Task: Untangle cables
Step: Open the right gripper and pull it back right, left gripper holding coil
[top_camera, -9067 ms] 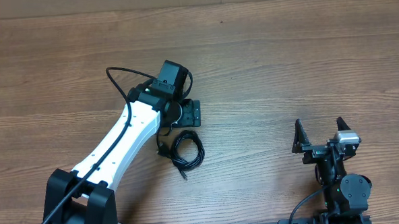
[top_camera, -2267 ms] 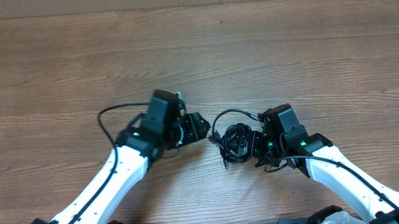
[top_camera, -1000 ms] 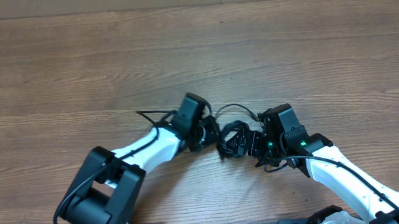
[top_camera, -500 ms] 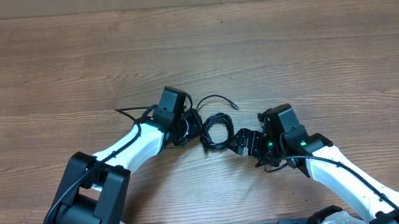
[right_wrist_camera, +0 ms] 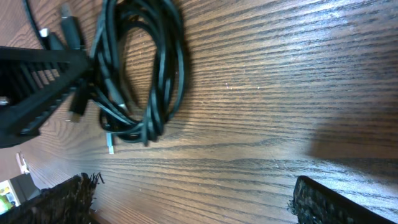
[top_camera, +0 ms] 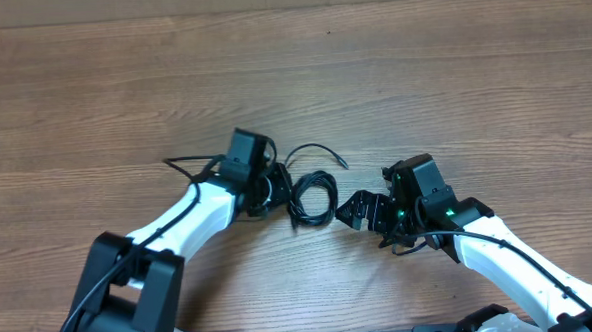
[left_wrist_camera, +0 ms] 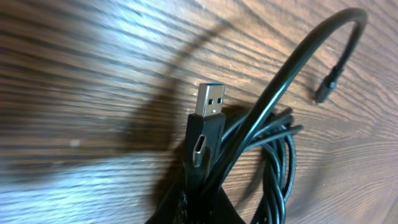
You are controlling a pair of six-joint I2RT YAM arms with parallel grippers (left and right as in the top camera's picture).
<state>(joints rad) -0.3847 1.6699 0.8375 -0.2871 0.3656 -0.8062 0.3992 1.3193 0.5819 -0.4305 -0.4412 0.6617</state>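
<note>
The cables [top_camera: 313,196] are a small coil of thin black cords on the wooden table, with one loose end arcing up to the right. My left gripper [top_camera: 282,190] is shut on the coil's left side. In the left wrist view a silver USB plug [left_wrist_camera: 209,99] sticks up just beyond the jaws, with the coiled cables [left_wrist_camera: 277,168] to its right. My right gripper [top_camera: 360,211] stands open just right of the coil, apart from it. Through the right wrist view the cables [right_wrist_camera: 146,74] lie ahead of the open fingers [right_wrist_camera: 333,202], and nothing is between them.
The wooden table [top_camera: 453,89] stretches away on all sides. The left arm's own thicker black wire [top_camera: 191,166] loops beside its wrist. In the right wrist view the left gripper's dark finger [right_wrist_camera: 37,93] reaches in from the left.
My left gripper has drawn the coil to the left, away from the right gripper, which has stayed in place and open. A gap now separates the coil from the right fingers.
</note>
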